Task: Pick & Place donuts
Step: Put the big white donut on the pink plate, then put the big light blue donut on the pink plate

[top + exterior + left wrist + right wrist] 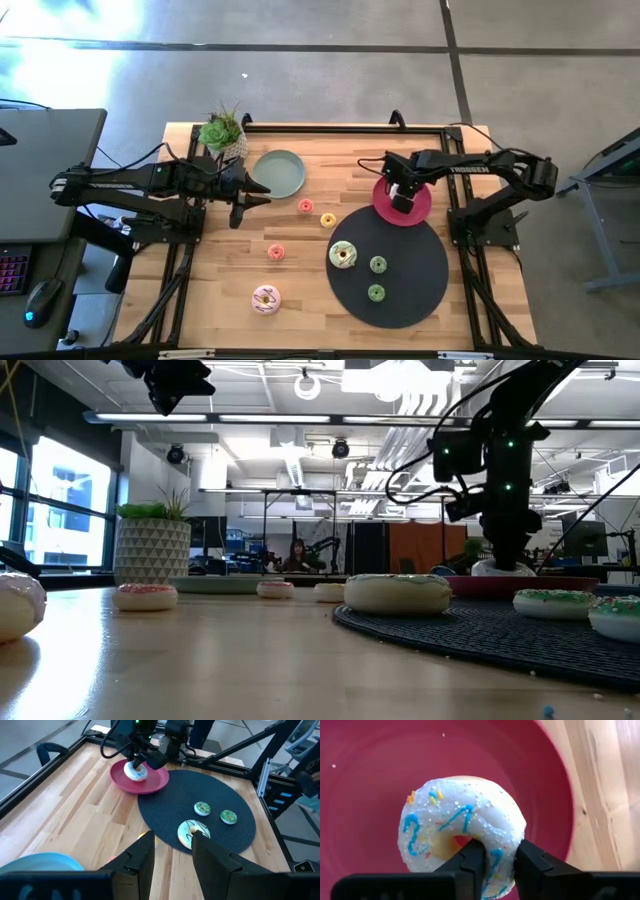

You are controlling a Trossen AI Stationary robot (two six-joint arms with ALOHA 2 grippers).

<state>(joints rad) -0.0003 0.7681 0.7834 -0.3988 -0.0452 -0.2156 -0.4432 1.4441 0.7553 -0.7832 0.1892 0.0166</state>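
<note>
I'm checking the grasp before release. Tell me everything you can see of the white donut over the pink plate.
The white donut is a toy ring with grainy white icing, blue squiggles and a few yellow and orange sprinkles. It is roughly flat, its rim pinched by the right gripper, one finger through the hole. It sits over the pink plate; whether it touches the plate can't be told.

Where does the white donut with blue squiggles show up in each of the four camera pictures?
High view: hidden under the right gripper over the pink plate.
Low view: white donut right of centre, on the plate below the arm.
Left wrist view: far off on the plate.
Right wrist view: fills the centre, pinched by the fingers.
Shared landmark: the pink plate.
</note>
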